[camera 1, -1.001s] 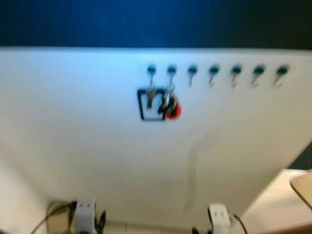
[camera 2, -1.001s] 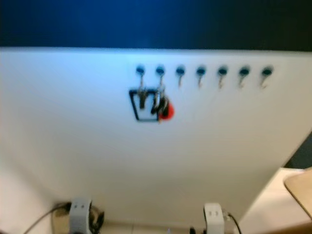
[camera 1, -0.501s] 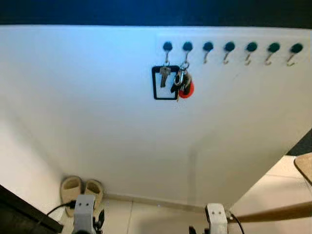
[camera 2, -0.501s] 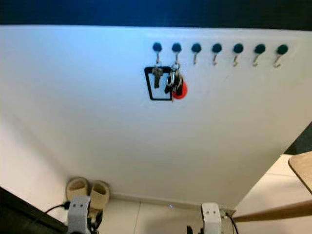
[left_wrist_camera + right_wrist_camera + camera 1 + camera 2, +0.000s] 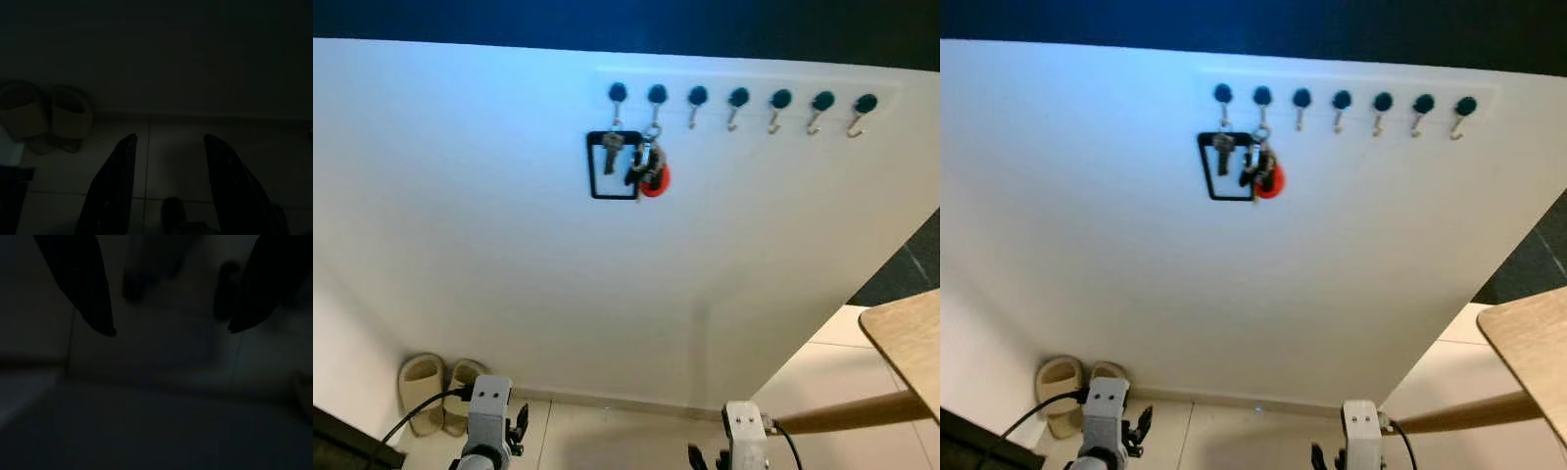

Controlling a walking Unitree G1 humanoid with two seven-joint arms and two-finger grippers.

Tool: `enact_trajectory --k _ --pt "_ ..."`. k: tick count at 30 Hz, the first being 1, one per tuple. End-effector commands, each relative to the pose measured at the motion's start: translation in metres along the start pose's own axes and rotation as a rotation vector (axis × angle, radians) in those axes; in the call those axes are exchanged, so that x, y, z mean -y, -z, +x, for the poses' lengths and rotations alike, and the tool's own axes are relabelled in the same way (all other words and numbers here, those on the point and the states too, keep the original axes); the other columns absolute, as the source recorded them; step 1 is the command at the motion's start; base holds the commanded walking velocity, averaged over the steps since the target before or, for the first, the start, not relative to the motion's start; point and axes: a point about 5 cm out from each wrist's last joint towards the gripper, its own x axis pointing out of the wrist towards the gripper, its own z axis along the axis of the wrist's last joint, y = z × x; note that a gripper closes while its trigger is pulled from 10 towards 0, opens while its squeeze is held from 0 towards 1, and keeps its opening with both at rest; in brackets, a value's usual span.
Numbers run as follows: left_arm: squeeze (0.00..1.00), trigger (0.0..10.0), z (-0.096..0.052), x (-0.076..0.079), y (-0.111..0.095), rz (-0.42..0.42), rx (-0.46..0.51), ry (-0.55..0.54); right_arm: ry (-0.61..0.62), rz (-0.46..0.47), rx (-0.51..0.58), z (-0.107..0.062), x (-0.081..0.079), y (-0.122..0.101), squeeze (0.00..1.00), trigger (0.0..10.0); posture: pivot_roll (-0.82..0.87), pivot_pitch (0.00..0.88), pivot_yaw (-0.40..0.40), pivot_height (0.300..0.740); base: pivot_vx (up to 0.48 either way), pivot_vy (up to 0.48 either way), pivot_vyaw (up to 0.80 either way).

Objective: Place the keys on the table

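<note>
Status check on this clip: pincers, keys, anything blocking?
Both pincers open, empty, hanging low: left pincer, right pincer. Keys on wall hook, untouched. Table at right. Nothing blocking.

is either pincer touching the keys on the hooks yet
Apart. The left eye view shows the keys hanging high on the wall, while the left pincer and right pincer hang low near the floor.

A row of seven dark hooks [image 5: 738, 98] runs along the top of a white wall [image 5: 509, 274]. A pair of beige slippers [image 5: 435, 390] sits on the tiled floor [image 5: 626, 441] at the wall's foot.
</note>
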Motion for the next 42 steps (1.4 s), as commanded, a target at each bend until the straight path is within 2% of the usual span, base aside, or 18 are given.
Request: enact_trajectory --k 1,4,9,10,11,15,19,20,22,23,24,26,27,33,35,36,37,42 --pt "0.00 10.0 -0.001 -0.002 -0.001 0.007 0.015 -0.014 -0.002 0.006 0.028 -0.002 0.000 0.000 0.00 10.0 0.05 0.083 0.013 0.740 0.000 0.000 0.00" --pt "0.00 10.0 0.000 -0.005 -0.008 0.015 0.055 -0.035 -0.013 -0.018 0.103 0.001 0.000 -0.014 0.00 10.0 0.05 0.085 0.012 0.740 0.000 0.000 0.00" --pt "0.00 10.0 -0.006 -0.015 -0.034 0.068 0.234 0.004 -0.065 -0.136 0.390 0.003 -0.004 -0.063 0.00 10.0 0.04 0.090 0.011 0.740 0.000 0.000 0.00" --pt "0.00 10.0 -0.008 -0.015 -0.039 0.095 0.261 0.033 -0.075 -0.142 0.443 0.002 -0.005 -0.071 0.00 10.0 0.04 0.090 0.010 0.740 0.000 0.000 0.00" --pt "0.00 10.0 -0.014 -0.012 -0.045 0.214 0.295 0.137 -0.109 -0.151 0.578 -0.002 -0.010 -0.094 0.00 10.0 0.04 0.091 0.008 0.740 0.000 0.000 0.00" --pt "0.00 10.0 -0.022 -0.005 -0.061 0.307 0.389 0.255 -0.159 -0.182 0.797 -0.012 -0.024 -0.136 0.00 10.0 0.03 0.091 0.008 0.740 0.000 0.000 0.00" --pt "0.00 10.0 -0.024 -0.001 -0.093 0.258 0.528 0.253 -0.187 -0.184 0.980 -0.022 -0.038 -0.177 0.00 10.0 0.03 0.088 0.006 0.740 0.000 0.000 0.00" --pt "0.00 10.0 -0.026 0.004 -0.115 0.236 0.615 0.249 -0.211 -0.148 1.091 -0.031 -0.046 -0.203 0.00 10.0 0.03 0.086 0.002 0.740 0.000 0.000 0.00" --pt "0.00 10.0 -0.027 0.007 -0.124 0.231 0.649 0.249 -0.219 -0.137 1.121 -0.034 -0.048 -0.210 0.00 10.0 0.03 0.086 0.002 0.740 0.000 0.000 0.00" --pt "0.00 10.0 -0.031 0.015 -0.145 0.199 0.730 0.270 -0.269 -0.124 1.197 -0.043 -0.057 -0.227 0.07 10.0 0.03 0.085 -0.003 0.740 0.000 0.000 0.00" --pt "0.00 10.0 -0.033 0.020 -0.154 0.187 0.763 0.291 -0.305 -0.119 1.223 -0.047 -0.063 -0.234 0.69 10.0 0.03 0.085 -0.007 0.740 0.000 0.000 0.00" --pt "0.00 10.0 -0.036 0.024 -0.160 0.181 0.782 0.307 -0.331 -0.116 1.240 -0.050 -0.067 -0.238 0.69 10.0 0.03 0.085 -0.007 0.740 0.000 0.000 0.00" --pt "0.00 10.0 -0.038 0.028 -0.165 0.188 0.800 0.320 -0.360 -0.115 1.244 -0.052 -0.071 -0.240 1.00 10.0 0.03 0.083 -0.011 0.740 0.000 0.000 0.00" --pt "0.00 10.0 -0.047 0.040 -0.187 0.185 0.881 0.343 -0.430 -0.099 1.289 -0.065 -0.084 -0.255 1.00 10.0 0.03 0.078 -0.026 0.740 0.000 0.000 0.00" --pt "0.00 10.0 -0.052 0.040 -0.194 0.181 0.897 0.333 -0.438 -0.077 1.304 -0.072 -0.087 -0.263 0.65 10.0 0.03 0.078 -0.029 0.740 0.000 0.000 0.00" --pt "0.00 10.0 -0.054 0.039 -0.197 0.182 0.908 0.329 -0.449 -0.065 1.312 -0.075 -0.089 -0.267 0.11 10.0 0.03 0.076 -0.029 0.740 0.000 0.000 0.00" --pt "0.00 10.0 -0.057 0.039 -0.202 0.177 0.919 0.328 -0.472 -0.051 1.317 -0.079 -0.093 -0.272 0.00 10.0 0.03 0.075 -0.028 0.740 0.000 0.000 0.00" --pt "0.00 10.0 -0.062 0.041 -0.208 0.148 0.927 0.345 -0.619 -0.093 1.269 -0.084 -0.113 -0.277 0.00 10.0 0.03 0.073 -0.026 0.740 0.000 0.000 0.00"
